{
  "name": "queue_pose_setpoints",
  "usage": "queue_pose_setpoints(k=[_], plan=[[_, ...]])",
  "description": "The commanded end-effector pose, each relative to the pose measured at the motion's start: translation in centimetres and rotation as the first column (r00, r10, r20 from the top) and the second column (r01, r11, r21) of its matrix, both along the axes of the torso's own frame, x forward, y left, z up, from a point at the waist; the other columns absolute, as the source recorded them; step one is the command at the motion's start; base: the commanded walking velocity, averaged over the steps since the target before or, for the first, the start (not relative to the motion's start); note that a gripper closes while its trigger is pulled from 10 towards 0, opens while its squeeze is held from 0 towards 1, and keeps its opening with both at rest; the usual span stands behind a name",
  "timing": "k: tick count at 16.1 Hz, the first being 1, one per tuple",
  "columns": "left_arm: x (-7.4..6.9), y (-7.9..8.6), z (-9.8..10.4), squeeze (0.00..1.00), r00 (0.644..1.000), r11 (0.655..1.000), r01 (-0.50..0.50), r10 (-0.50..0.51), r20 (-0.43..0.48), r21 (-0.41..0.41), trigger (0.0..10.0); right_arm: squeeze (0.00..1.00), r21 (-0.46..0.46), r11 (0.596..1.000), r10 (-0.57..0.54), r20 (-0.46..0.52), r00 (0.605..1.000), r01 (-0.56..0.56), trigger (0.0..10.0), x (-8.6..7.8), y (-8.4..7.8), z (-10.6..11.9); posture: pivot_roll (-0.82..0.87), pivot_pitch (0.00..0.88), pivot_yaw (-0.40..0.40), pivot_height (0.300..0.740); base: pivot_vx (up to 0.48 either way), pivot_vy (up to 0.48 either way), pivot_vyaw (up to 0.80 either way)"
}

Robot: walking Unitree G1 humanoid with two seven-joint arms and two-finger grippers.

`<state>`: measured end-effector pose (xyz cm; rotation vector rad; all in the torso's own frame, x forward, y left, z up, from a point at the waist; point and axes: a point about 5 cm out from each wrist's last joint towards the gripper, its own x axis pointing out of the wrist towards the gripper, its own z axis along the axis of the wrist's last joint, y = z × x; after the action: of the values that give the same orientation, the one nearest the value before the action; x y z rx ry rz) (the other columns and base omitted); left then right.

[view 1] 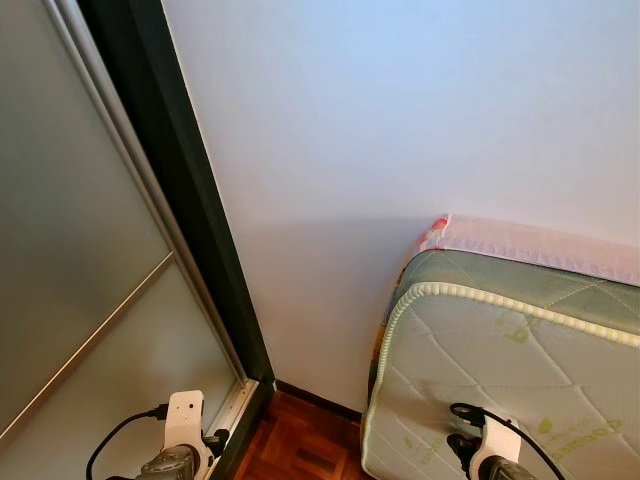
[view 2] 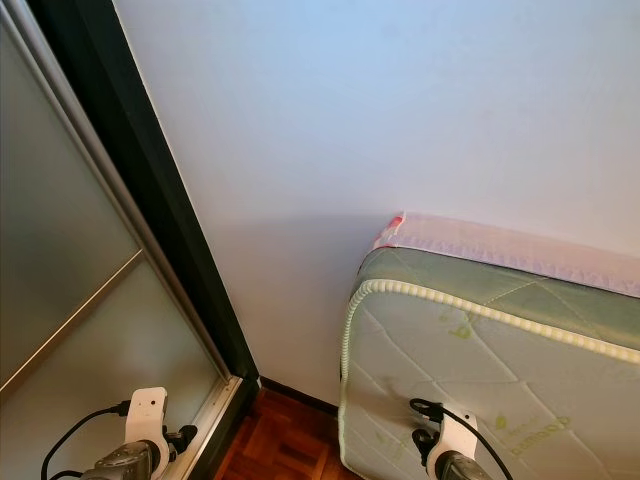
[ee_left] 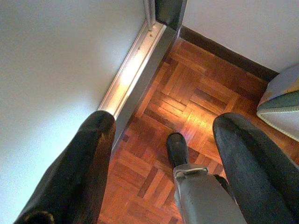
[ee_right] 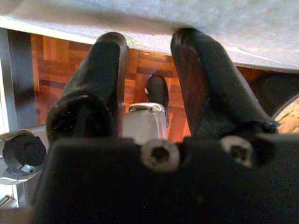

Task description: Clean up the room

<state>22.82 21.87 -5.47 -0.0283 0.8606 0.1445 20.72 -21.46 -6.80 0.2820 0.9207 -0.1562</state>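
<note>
No loose item to tidy is in sight. Both arms hang low, their wrists at the bottom edge of the eye views: the left wrist [view 1: 185, 440] and the right wrist [view 1: 490, 448]. My left gripper [ee_left: 163, 122] points down at the parquet floor [ee_left: 196, 88], open, fingers wide apart and holding nothing. My right gripper [ee_right: 149, 39] also points down and is open, with a narrower gap and nothing in it. One of my own legs [ee_left: 196, 191] shows between the fingers.
I face a white wall [view 1: 400, 120] at close range. A frosted sliding door [view 1: 80, 260] in a dark frame [view 1: 200, 220] stands on the left, with its floor track [ee_left: 131, 70]. A quilted mattress [view 1: 500, 350] with a pink cover [view 1: 530, 240] stands on the right. A narrow strip of floor [view 1: 300, 445] lies between them.
</note>
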Motion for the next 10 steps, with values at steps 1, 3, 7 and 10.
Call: queue_pose_setpoints(k=[1, 3, 7, 10], plan=[[-0.50, 0.15, -0.30, 0.00, 1.000, 1.000, -0.011, 0.011, -0.020, -0.004, 10.0, 0.00, -0.036, 0.999, 0.020, 0.115, 0.993, -0.016, 10.0, 2.92, -0.62, 2.01, -0.09, 0.000, 0.023, 0.740, 0.000, 0.000, 0.00], [-0.49, 0.13, -0.30, 0.00, 1.000, 1.000, -0.013, 0.013, -0.020, -0.005, 10.0, 0.00, -0.037, 0.999, 0.021, 0.116, 0.993, -0.017, 10.0, 2.93, -0.64, 2.02, -0.09, 0.000, 0.022, 0.740, -0.127, 0.000, 0.00], [-0.47, 0.13, -0.29, 0.00, 1.000, 1.000, -0.017, 0.017, -0.020, -0.006, 10.0, 0.00, -0.035, 0.999, 0.020, 0.117, 0.993, -0.016, 10.0, 2.96, -0.64, 2.04, -0.09, 0.000, 0.022, 0.740, -0.261, 0.000, 0.00], [-0.46, 0.13, -0.28, 0.00, 1.000, 1.000, -0.019, 0.019, -0.018, -0.007, 10.0, 0.00, -0.034, 0.999, 0.019, 0.116, 0.993, -0.015, 10.0, 2.96, -0.64, 2.04, -0.09, 0.000, 0.021, 0.740, -0.273, 0.000, 0.00]])
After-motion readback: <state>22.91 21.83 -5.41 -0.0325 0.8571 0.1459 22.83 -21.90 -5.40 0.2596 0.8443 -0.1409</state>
